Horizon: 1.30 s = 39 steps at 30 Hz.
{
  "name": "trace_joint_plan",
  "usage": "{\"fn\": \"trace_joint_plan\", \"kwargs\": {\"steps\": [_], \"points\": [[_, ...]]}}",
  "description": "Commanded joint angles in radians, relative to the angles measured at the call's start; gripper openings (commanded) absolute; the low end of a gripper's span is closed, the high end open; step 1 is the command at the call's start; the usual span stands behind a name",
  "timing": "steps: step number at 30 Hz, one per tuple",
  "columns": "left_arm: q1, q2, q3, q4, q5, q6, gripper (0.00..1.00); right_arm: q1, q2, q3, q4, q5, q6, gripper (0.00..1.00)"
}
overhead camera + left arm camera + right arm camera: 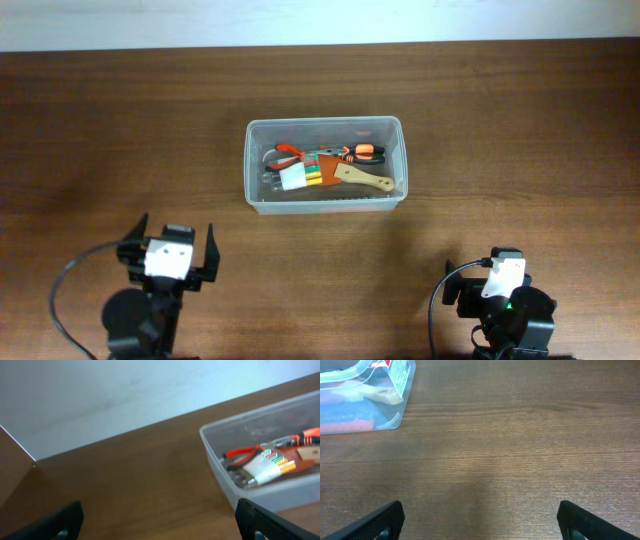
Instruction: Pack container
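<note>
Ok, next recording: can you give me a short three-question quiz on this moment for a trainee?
1. True or false: the left gripper and the right gripper are both open and hold nothing.
2. Where is the container?
A. Clamped in one gripper
B. On the table, beyond both grippers and touching neither
C. Tipped on its side at the table's edge
3. Fill the gap: the red-handled pliers lie ___ the container.

Key: 1 true; 2 B; 3 inside.
</note>
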Motion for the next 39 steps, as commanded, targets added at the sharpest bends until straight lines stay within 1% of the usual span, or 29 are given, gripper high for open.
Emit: {"fn": "trace_joint_plan", "kwargs": {"steps": [1,5,11,39], "points": [[-0.005,-0.089,-0.094,0.014,0.011,-0.024,0.99,0.004,-0.010,-0.007,-0.001,0.005,-0.007,0.98],[-0.005,-0.154,-0.167,0.015,0.010,-0.023,0.99,0.004,-0.010,-0.007,-0.001,0.004,-0.007,0.98],[-0.006,-0.214,-0.225,0.020,0.010,-0.023,0.99,0.004,-0.010,-0.007,-0.001,0.004,-0.007,0.98],[-0.006,-0.229,-0.227,0.026,0.010,-0.023,0.99,0.004,-0.010,-0.007,-0.001,0.004,-0.006,0.98]]}}
